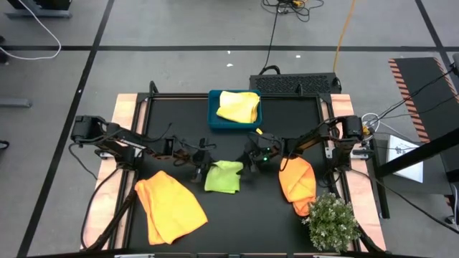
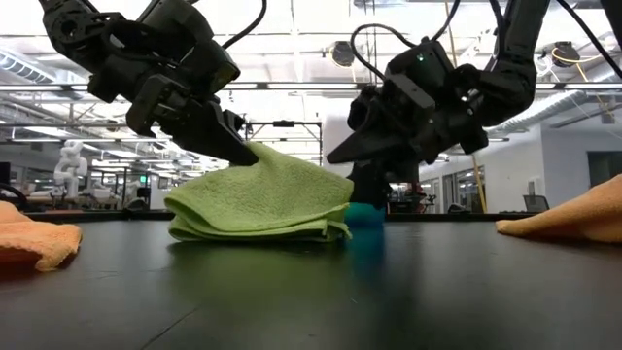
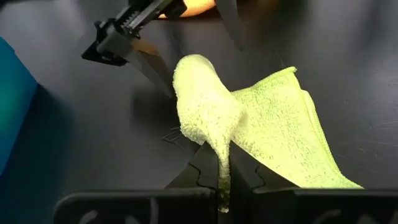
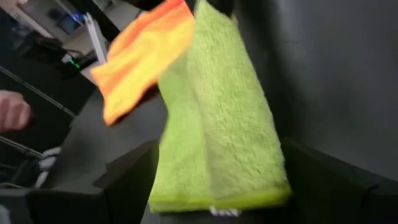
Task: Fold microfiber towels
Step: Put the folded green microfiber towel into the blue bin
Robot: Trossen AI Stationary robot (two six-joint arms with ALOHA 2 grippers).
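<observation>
The lime green towel (image 1: 224, 176) lies folded in several layers at the table's middle. My left gripper (image 1: 203, 169) is at its left side, shut on it (image 3: 222, 186). My right gripper (image 1: 247, 163) is at the towel's right end and is open. Its two fingers stand wide apart on either side of that end (image 4: 217, 155), and no touch shows. One orange towel (image 1: 168, 206) lies bunched at the near left and another (image 1: 297, 185) at the right. The pale yellow towel (image 1: 238, 106) lies in the teal tray (image 1: 214, 118) at the far middle. My left gripper pinches a raised fold of the green towel's upper layer (image 3: 219, 158) between its two fingers, at the towel's left side. The fingers slant down from the table's left. The held part stands up in a peak (image 2: 258, 154), and the rest lies flat on the table.
A small bushy plant (image 1: 331, 221) stands at the near right corner, close to the right orange towel. Bare black table top shows in front of the green towel (image 1: 237, 215). A person's hand shows beyond the table in the right wrist view (image 4: 12, 112).
</observation>
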